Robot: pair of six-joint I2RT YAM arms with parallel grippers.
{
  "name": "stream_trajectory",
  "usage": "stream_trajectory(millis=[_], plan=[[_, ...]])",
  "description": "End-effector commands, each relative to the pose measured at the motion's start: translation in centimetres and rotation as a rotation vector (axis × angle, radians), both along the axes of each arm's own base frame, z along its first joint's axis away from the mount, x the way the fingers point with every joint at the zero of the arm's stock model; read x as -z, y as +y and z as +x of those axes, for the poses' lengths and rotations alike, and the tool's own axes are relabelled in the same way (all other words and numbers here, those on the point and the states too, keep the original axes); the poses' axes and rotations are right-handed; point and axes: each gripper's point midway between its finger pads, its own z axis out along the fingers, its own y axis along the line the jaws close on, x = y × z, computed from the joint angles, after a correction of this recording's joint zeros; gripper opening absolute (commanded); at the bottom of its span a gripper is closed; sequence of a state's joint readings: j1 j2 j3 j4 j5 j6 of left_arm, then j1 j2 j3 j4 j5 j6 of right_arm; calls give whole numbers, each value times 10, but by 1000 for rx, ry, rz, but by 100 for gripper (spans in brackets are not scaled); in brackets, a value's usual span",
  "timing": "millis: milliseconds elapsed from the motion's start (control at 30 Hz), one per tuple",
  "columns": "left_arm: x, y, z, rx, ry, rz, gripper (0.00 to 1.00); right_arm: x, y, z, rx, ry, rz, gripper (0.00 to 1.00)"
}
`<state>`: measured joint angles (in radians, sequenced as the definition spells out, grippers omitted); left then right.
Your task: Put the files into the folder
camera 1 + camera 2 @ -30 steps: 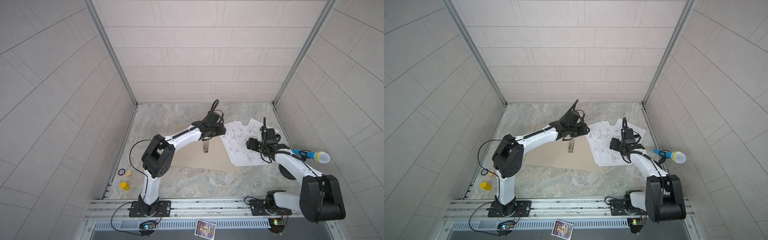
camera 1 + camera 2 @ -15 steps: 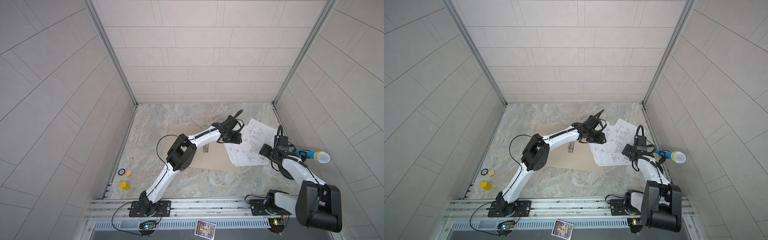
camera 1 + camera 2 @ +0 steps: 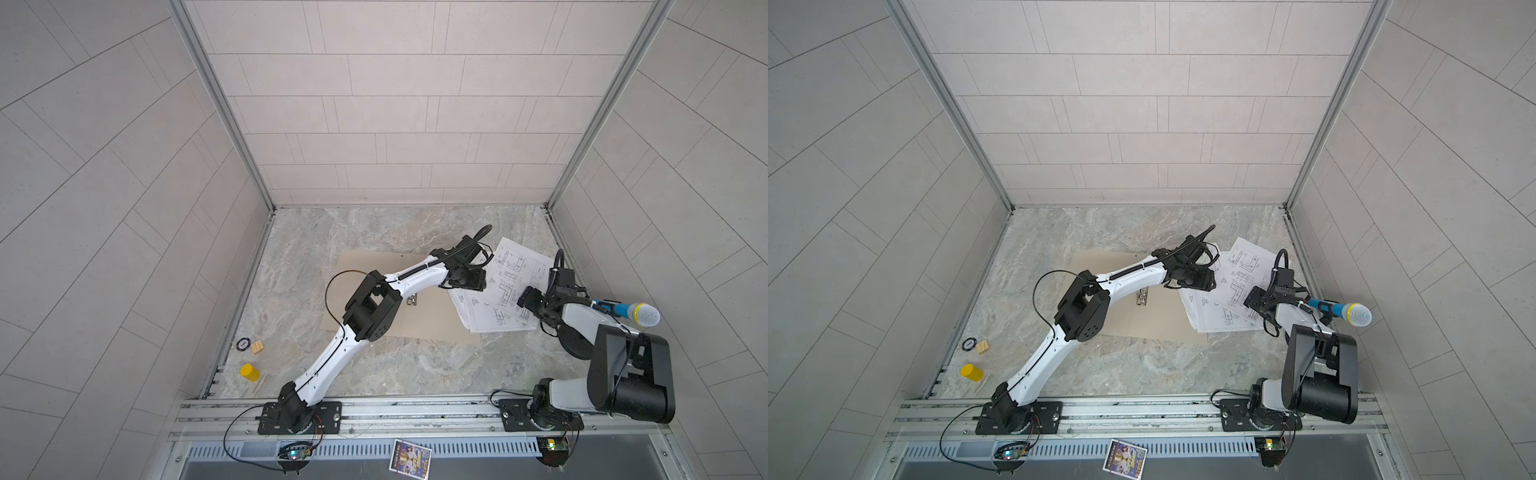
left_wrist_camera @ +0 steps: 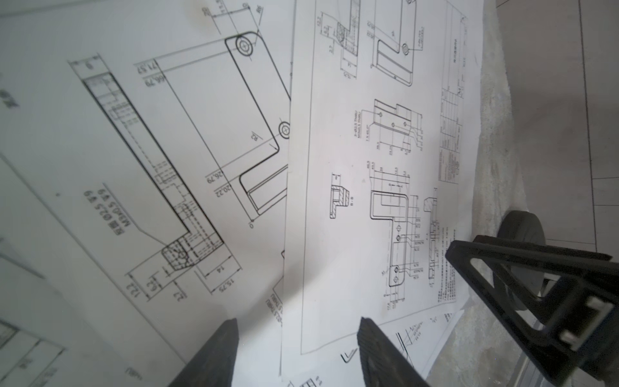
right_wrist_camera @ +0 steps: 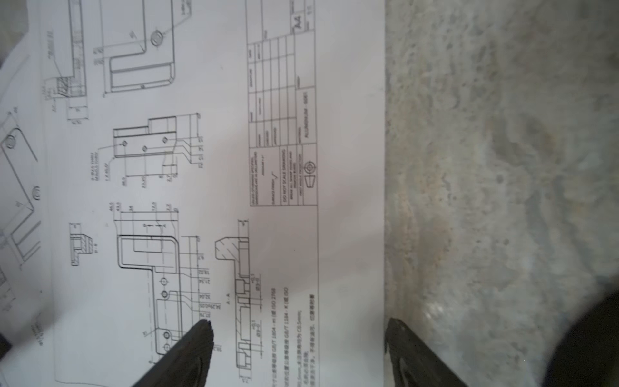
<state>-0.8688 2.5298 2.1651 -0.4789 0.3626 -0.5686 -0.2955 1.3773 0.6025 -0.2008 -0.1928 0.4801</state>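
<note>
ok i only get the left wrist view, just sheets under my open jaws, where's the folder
Observer: The folder lies open and flat on the table, left of the files in both top views. The stack overlaps its right edge.
Operator: is the right gripper holding a sheet
Observer: No. The right gripper is open, with one finger over the files and the other just past their edge, over bare table.
Operator: anything on the folder to avoid
Observer: A small metal clip sits near its middle.
</note>
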Motion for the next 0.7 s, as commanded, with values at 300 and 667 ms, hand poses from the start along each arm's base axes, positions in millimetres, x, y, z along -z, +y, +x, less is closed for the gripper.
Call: stream_trajectory(millis=[300, 667], plan=[[6, -9, -9, 13, 79, -46, 64, -1, 24, 16, -93, -62, 139, 75], [-33, -9, 4, -96, 106, -238, 63, -3, 28, 21, -108, -73, 165, 72]])
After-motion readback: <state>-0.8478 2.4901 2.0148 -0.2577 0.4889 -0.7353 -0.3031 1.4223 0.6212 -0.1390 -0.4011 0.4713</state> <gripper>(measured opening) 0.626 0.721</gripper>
